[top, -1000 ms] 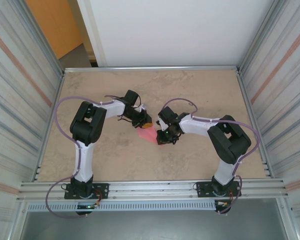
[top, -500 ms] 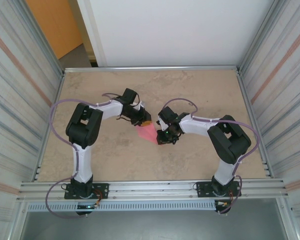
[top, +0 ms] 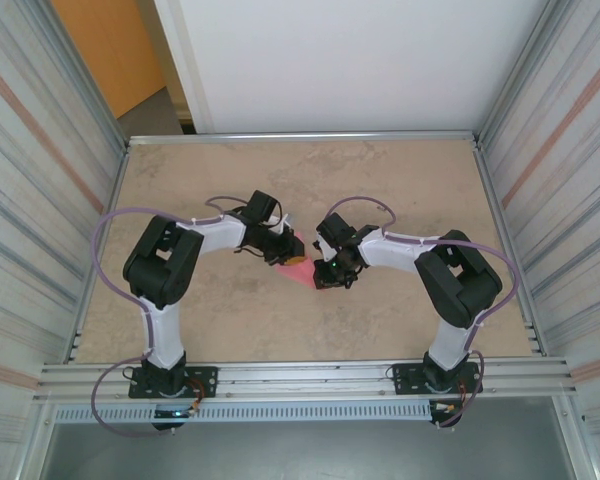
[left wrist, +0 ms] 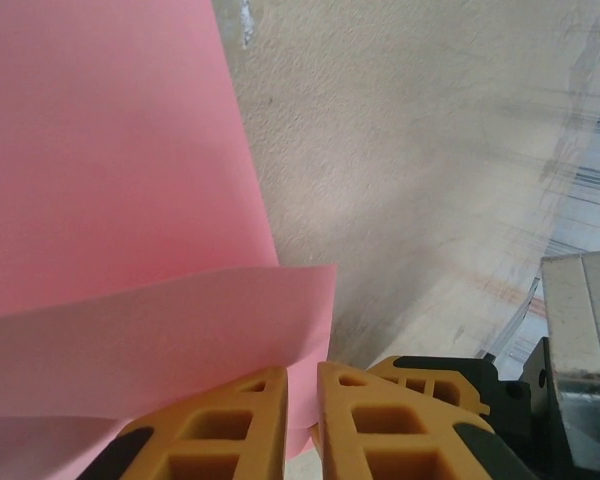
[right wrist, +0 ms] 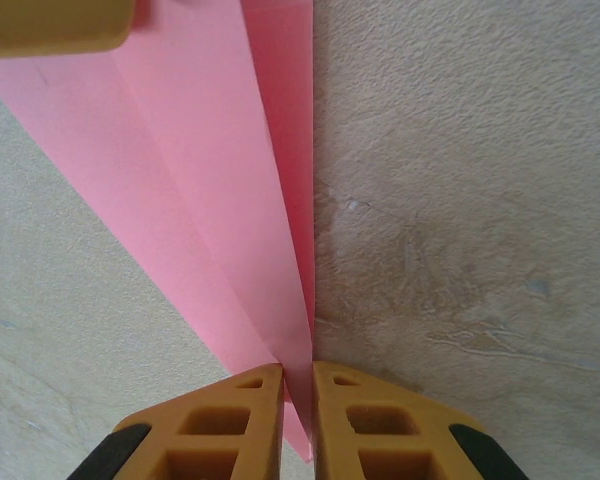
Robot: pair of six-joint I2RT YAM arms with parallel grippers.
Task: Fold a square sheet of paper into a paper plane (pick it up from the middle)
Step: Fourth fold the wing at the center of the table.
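Left fingers (left wrist: 230, 435) and right fingers (right wrist: 365, 425) both pinch the paper plane (top: 299, 269), the left having slid closer, seemingly tightening a fold.

Paper plane (right wrist: 230, 180): thin matt pink paper, crisp creases. Tabletop (right wrist: 460, 200) beneath it: rough, mottled beige, stone-like. Right gripper (right wrist: 298, 375) at its tip: matt orange plastic.
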